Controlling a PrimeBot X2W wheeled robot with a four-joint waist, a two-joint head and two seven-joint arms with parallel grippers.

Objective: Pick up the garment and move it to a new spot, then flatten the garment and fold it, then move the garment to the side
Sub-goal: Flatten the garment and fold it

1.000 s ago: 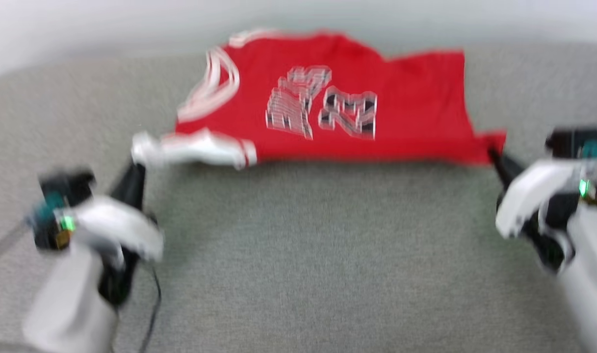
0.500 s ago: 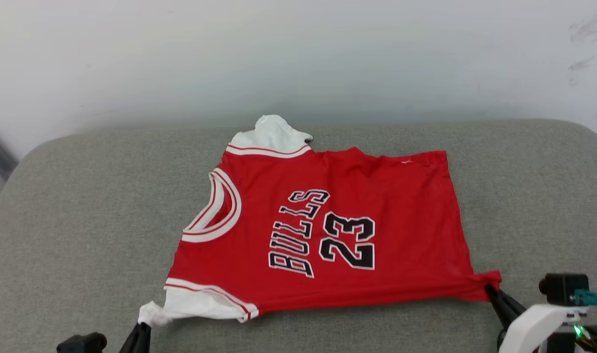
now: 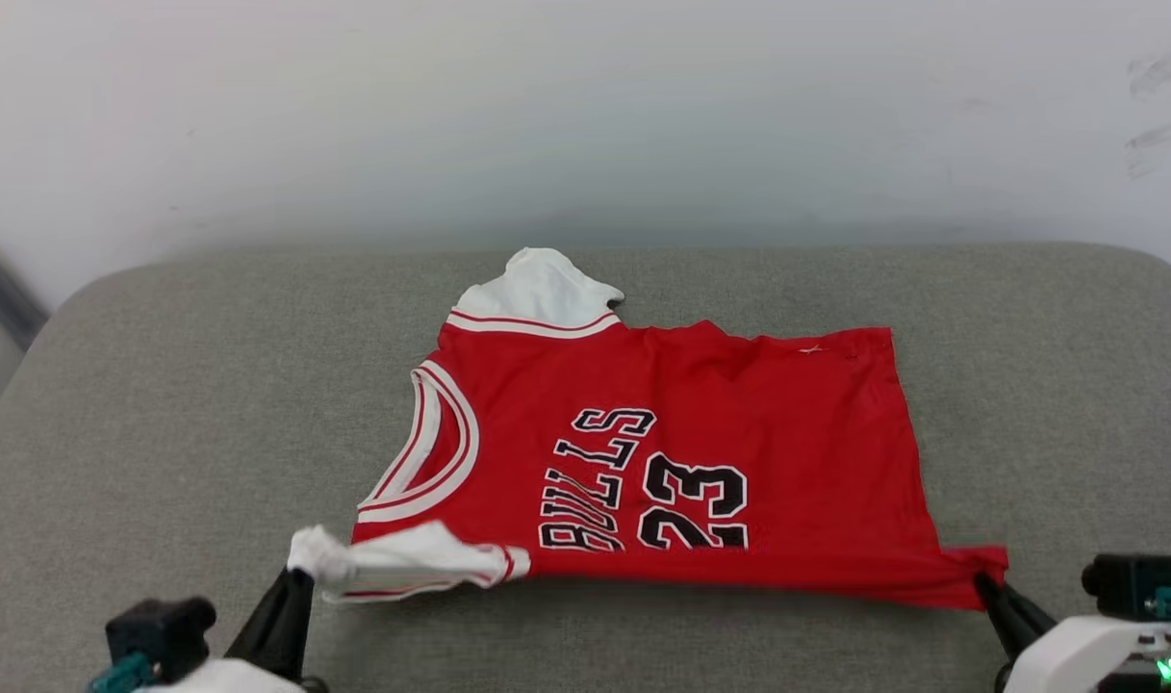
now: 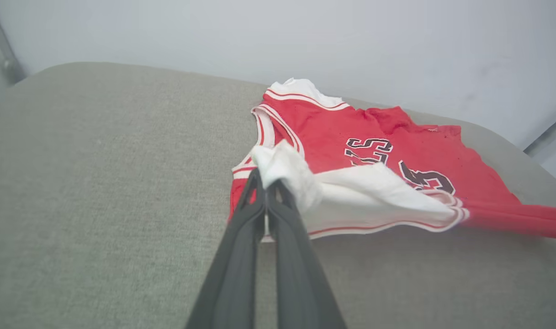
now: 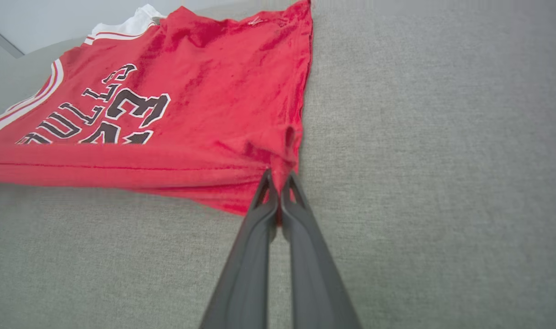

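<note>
Shirt: the red shirt (image 3: 681, 433) lies chest-up on the grey cushion (image 3: 162, 385), collar toward the robot's left, hem toward its right. The far side is flat and the near edge is lifted into a taut line.
Left gripper: the left gripper (image 4: 264, 179) is pinched tight on the bunched tip of the near sleeve (image 4: 351, 192), and on nothing more.
Right gripper: the right gripper (image 5: 278, 177) is clamped on the near hem corner (image 5: 284, 146), a thin bite of red cloth.
Step in hand: this reads as the start of the first fold, near edge to be carried over the far side.
Risk one: that left hold is sleeve only. Pull harder and the sleeve stretches while the body lags, so the fold lands crooked.
Risk two: either small pinch could slip under tension, and the edge drops in a heap.
Risk three: the light shirt may slide across the cushion instead of folding.
Risk four: the far sleeve (image 3: 537, 289) sits rumpled at the back. Fold over it and a lump gets trapped.
Safeguard: raise both ends level and carry them together.
</note>
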